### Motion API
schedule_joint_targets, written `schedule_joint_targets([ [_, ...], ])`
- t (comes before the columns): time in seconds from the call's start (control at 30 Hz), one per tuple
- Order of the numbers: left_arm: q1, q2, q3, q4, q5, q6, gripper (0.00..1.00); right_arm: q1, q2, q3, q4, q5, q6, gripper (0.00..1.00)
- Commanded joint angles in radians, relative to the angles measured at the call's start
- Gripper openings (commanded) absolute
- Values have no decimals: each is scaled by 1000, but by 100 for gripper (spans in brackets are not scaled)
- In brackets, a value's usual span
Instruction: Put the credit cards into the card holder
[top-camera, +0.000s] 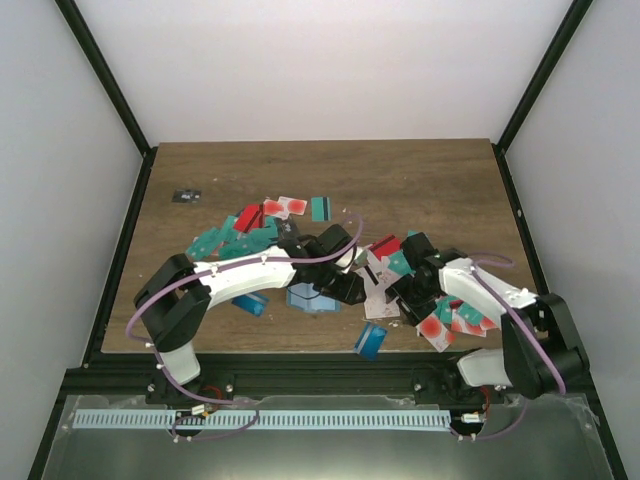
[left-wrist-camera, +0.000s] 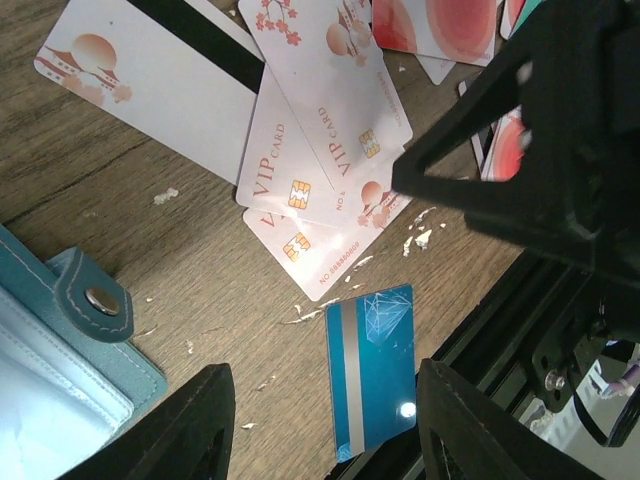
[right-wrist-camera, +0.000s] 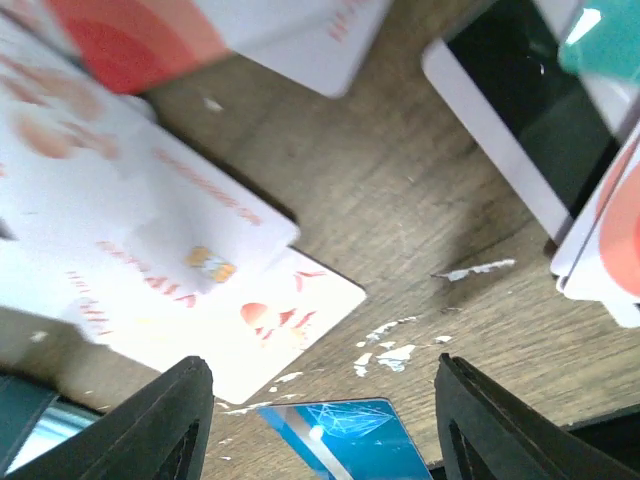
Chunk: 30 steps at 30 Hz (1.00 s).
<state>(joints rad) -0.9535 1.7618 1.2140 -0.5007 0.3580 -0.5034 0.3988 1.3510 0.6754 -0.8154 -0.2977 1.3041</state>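
Observation:
The teal-blue card holder (top-camera: 308, 297) lies open on the wood just below my left gripper (top-camera: 345, 278); its snap tab and pale inside (left-wrist-camera: 60, 345) fill the lower left of the left wrist view. Credit cards (top-camera: 262, 228) lie scattered across the table's middle. My left gripper (left-wrist-camera: 325, 405) is open and empty above a glossy blue card (left-wrist-camera: 372, 365) near the front edge. My right gripper (right-wrist-camera: 322, 405) is also open and empty, hovering over the same blue card (right-wrist-camera: 350, 440) and overlapping white VIP cards (right-wrist-camera: 170, 270). The right gripper (top-camera: 405, 290) sits close to the left one.
White cards with red circles (top-camera: 450, 322) pile under the right arm. Another blue card (top-camera: 250, 304) lies left of the holder. A small dark object (top-camera: 186, 196) sits at the far left. The black frame rail (left-wrist-camera: 520, 320) runs just past the table's front edge.

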Motion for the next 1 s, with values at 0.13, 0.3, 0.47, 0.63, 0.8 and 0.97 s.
schedule_joint_targets([
  [0.13,-13,4,-8,10,49,27,52,-7,-91,8,-34,90,-194,64],
  [0.3,-29,35,-8,24,76,27,44,-3,-200,-116,64,-94,-296,64],
  [0.47,-50,82,-12,25,93,20,39,34,-299,-232,131,-220,-276,65],
  [0.63,-57,114,-37,49,126,-5,35,63,-377,-304,205,-274,-237,65],
  [0.8,-62,142,-46,58,153,-13,29,80,-404,-365,258,-312,-213,65],
  [0.97,-68,158,-49,67,171,-22,27,113,-409,-384,264,-324,-201,65],
])
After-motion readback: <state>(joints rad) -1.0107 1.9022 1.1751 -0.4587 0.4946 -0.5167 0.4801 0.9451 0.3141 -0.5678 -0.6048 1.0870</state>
